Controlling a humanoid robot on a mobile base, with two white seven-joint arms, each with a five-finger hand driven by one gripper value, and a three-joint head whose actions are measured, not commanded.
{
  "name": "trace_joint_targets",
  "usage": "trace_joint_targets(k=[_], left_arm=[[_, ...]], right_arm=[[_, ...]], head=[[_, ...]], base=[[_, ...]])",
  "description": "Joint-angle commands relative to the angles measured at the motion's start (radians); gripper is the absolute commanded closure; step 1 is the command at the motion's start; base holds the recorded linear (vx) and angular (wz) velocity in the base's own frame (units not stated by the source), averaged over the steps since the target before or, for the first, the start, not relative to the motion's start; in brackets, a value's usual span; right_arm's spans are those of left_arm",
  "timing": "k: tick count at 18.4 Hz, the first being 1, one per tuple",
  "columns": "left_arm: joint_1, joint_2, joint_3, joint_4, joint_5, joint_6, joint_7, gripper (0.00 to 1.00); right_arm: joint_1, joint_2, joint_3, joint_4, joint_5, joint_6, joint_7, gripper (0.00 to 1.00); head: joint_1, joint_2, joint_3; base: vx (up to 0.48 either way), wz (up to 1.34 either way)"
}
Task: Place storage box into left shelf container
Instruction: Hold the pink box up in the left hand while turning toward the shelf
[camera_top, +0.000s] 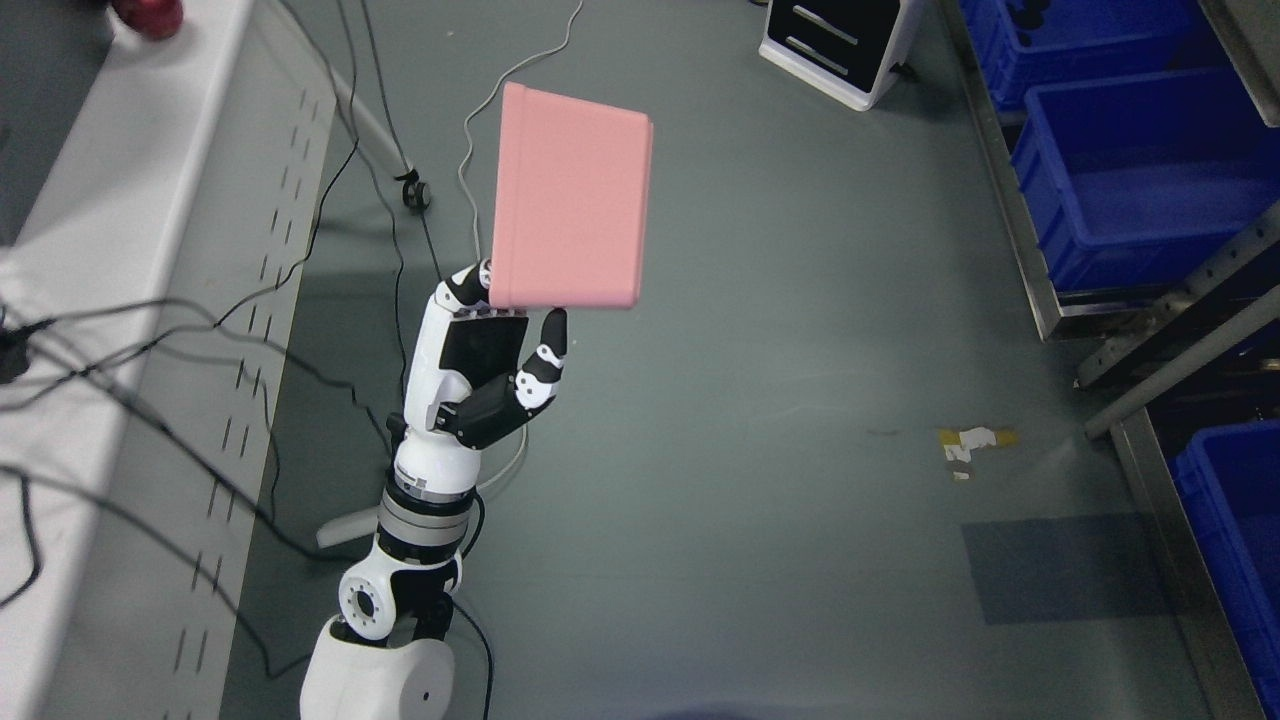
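Note:
A pink storage box (570, 195) is held up over the grey floor, a flat side wall facing me and slightly tilted. My left hand (505, 320) grips its lower edge: the thumb (545, 355) is at the underside, and the other fingers are hidden behind the box. The white and black left arm rises from the bottom edge left of the middle. Blue shelf containers (1150, 190) sit in a metal rack on the right side, well apart from the box.
A white workbench (130, 330) with black cables runs along the left. A caster wheel (417, 192) and a white cable lie on the floor behind the box. A white drawer unit (835, 45) stands at the top. Tape scraps (970, 445) mark the floor.

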Motion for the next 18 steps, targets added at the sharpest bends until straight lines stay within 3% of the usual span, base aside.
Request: trace_joint_targets(k=[1,8,18], left_arm=[[0.077,0.017,-0.061,0.049,0.0,-0.034,-0.026,0.98],[0.169,0.017,-0.135,0.138,0.0,-0.085,-0.072,0.98],[0.21,0.017,-0.138,0.2,-0.001,-0.108,-0.089,0.98]], right_arm=[[-0.003,-0.017,0.0,-0.017,-0.021,0.001,0.002,0.0],[-0.004,-0.017,0.0,-0.017,-0.021,-0.001,0.004,0.0],[-0.003,-0.017,0.0,-0.017,-0.021,0.001,0.002,0.0]], head=[[0.0,0.0,0.0],[0.0,0.001,0.0],[0.0,0.002,0.0]], base=[[0.555,-0.41],[0.445,-0.79],[0.221,-1.35]])
